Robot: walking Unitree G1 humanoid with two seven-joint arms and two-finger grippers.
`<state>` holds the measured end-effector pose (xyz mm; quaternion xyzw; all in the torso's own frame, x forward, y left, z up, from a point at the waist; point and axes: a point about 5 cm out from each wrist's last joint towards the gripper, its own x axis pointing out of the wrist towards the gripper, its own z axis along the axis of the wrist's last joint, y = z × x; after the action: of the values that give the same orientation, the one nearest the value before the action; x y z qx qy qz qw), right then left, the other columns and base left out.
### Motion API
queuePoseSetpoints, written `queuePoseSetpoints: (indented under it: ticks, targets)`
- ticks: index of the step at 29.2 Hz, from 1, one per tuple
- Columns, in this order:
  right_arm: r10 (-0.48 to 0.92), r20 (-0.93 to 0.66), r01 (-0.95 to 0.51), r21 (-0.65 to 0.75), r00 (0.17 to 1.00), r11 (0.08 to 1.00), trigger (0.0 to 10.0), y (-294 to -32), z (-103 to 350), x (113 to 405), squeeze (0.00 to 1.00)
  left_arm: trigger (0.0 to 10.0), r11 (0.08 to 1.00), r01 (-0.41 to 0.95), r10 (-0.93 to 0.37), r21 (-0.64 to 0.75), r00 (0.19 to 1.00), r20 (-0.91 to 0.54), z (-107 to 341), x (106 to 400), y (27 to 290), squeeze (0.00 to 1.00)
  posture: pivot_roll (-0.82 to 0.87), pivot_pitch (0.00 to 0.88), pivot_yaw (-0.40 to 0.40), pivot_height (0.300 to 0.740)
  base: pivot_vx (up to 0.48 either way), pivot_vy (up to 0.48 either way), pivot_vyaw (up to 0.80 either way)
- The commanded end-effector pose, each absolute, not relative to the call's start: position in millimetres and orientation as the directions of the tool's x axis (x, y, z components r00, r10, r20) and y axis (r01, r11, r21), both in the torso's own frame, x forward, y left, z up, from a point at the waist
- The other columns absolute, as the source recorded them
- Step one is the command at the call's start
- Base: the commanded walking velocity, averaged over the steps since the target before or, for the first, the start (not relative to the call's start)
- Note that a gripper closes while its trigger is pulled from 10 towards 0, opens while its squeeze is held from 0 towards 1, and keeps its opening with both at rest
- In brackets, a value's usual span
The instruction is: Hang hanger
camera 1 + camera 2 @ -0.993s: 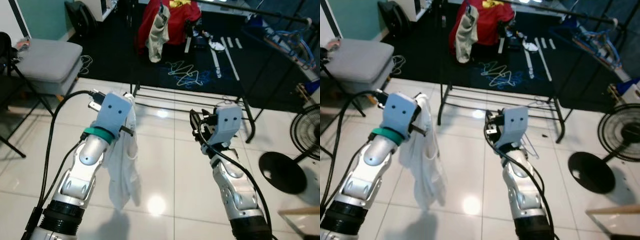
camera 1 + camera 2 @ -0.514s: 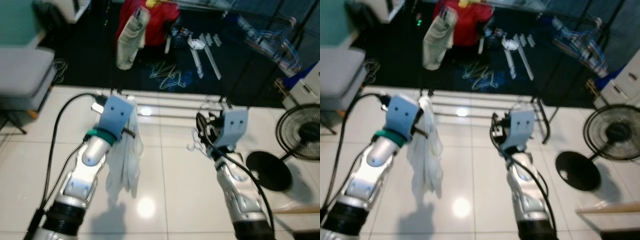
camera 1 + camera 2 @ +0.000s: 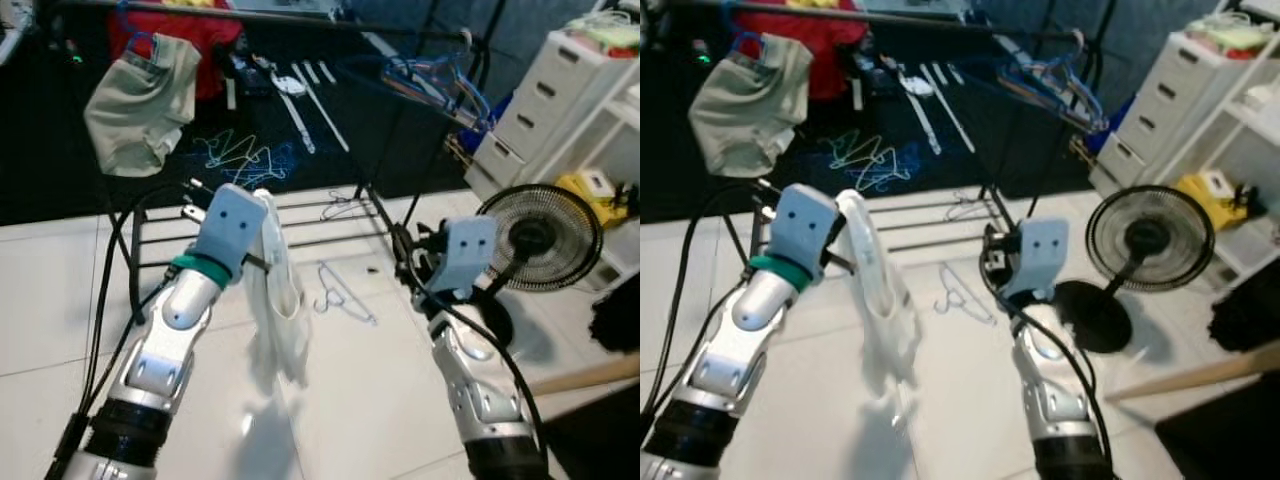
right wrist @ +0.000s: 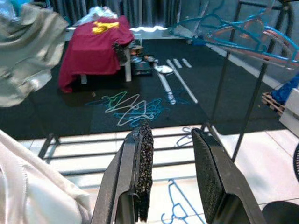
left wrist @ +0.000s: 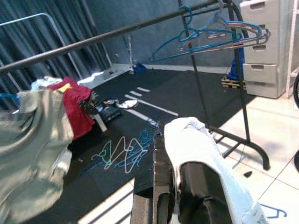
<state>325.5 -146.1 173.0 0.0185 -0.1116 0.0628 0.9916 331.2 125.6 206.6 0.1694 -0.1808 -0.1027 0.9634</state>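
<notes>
I had the left hand [image 3: 262, 262] pinching a white garment [image 3: 278, 320], hanging limp. The right hand [image 4: 170, 175] was spread, holding nothing. The rail [image 3: 300, 17] ran crosswise ahead and above; a loose hanger [image 3: 340, 295] lay on the floor, nearer my right.

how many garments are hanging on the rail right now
1: a beige garment hangs from the rail near its left end. The red cloth behind is draped over a low stand, and the white cloth is in the left gripper. More may hang beyond the picture's left edge.
</notes>
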Motion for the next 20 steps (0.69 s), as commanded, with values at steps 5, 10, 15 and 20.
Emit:
queuePoseSetpoints:
  ticks: [5, 10, 15, 20]
  targets:
    - [0.098, 0.207, -0.104, 0.018, 0.973, 0.994, 10.0, -152.8, 168.0, 324.5, 0.0, 10.0, 0.919, 0.15, -0.279, 0.365, 0.901, 0.332, 210.3, 330.2, 120.2, 0.0, 0.0, 0.032, 0.032, 0.74, 0.48, 0.0, -0.62]
    - [0.098, 0.207, -0.104, 0.02, 0.973, 0.994, 10.0, -152.3, 167.3, 325.0, 0.0, 10.0, 0.918, 0.152, -0.281, 0.366, 0.9, 0.333, 210.6, 331.1, 120.2, 0.0, 0.0, 0.027, 0.035, 0.74, 0.48, 0.0, -0.58]
    - [0.095, 0.209, -0.102, 0.022, 0.973, 0.995, 10.0, -153.1, 167.8, 325.0, 0.0, 10.0, 0.918, 0.154, -0.284, 0.366, 0.899, 0.334, 210.9, 331.5, 119.5, 0.0, 0.0, 0.026, 0.035, 0.74, 0.48, 0.0, -0.68]
    - [0.092, 0.21, -0.098, 0.019, 0.973, 0.995, 10.0, -153.9, 168.3, 324.9, 0.0, 10.0, 0.918, 0.156, -0.286, 0.365, 0.898, 0.334, 210.9, 331.6, 119.0, 0.0, 0.0, 0.026, 0.035, 0.74, 0.48, 0.0, -0.72]
